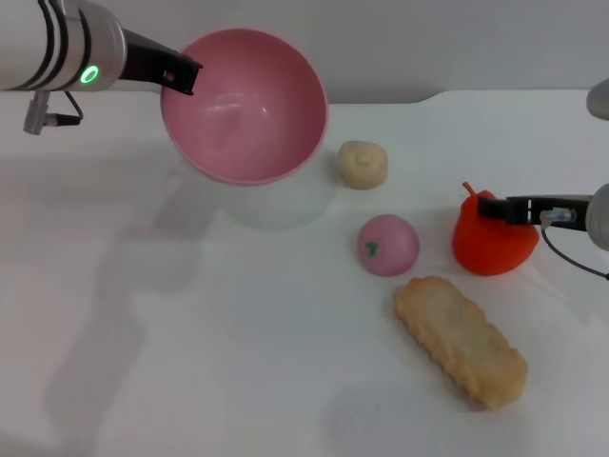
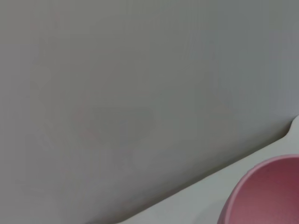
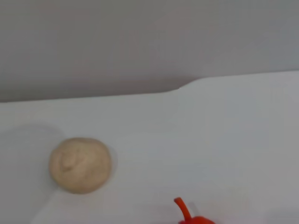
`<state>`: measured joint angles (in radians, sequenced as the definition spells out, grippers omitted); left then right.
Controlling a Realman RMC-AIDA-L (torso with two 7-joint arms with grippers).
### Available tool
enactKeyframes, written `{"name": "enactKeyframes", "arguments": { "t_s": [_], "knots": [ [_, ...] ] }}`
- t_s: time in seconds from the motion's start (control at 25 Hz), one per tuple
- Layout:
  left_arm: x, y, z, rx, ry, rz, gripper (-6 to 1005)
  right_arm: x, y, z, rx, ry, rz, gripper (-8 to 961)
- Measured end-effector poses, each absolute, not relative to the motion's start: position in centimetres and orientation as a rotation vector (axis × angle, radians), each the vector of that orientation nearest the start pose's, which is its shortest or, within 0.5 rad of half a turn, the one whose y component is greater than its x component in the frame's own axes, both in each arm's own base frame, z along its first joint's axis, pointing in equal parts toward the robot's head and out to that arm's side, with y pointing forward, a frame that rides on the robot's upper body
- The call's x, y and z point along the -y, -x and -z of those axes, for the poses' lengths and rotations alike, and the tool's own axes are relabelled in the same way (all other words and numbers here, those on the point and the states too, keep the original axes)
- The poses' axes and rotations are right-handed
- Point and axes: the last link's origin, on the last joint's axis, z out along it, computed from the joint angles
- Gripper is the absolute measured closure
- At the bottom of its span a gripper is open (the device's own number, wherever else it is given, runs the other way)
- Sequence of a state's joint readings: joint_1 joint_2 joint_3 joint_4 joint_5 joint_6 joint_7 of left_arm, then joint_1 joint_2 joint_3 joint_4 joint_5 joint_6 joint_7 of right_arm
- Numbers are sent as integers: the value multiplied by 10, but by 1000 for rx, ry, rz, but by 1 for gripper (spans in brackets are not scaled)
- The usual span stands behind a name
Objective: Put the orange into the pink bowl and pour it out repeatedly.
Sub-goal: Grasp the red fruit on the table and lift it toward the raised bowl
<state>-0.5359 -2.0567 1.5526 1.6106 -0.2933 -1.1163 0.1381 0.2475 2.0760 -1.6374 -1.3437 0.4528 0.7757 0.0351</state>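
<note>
The left gripper (image 1: 181,72) pinches the rim of the pink bowl (image 1: 245,105), held tilted and raised above the white table (image 1: 190,333) near its far-left corner, its inside bare. Toward the right edge, the right gripper (image 1: 497,208) sits against the orange (image 1: 490,244), which rests on the table; whether its fingers are closed cannot be told. 3 toy foods lie between: beige bun (image 1: 363,164), pink ball (image 1: 387,245), crinkled biscuit (image 1: 460,340).
</note>
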Motion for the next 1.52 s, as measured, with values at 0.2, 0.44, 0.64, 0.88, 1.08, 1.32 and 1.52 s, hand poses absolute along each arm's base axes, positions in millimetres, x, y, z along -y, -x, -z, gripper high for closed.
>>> {"name": "enactKeyframes", "arguments": {
  "t_s": [0.2, 0.44, 0.64, 0.88, 1.08, 1.32, 1.52],
  "knots": [
    [-401, 126, -42, 745, 2100, -33, 952, -357, -257, 19, -1315, 1907, -72, 206],
    [-403, 125, -42, 744, 2098, -27, 952, -359, -252, 23, -1254, 1958, -39, 385],
    [-404, 127, -41, 751, 2099, -36, 952, -358, -251, 24, -1247, 1962, -50, 592],
    [-404, 128, -41, 751, 2099, -37, 952, -357, -251, 23, -1244, 1962, -51, 837],
    [-404, 128, -40, 750, 2101, -38, 951, -357, -249, 22, -1237, 1964, -57, 901],
    [-404, 128, -40, 751, 2102, -40, 951, -359, -232, 8, -1172, 1960, -124, 912],
    [-405, 129, -36, 748, 2110, -46, 951, -363, -203, -10, -1062, 1974, -168, 912]
  ]
}}
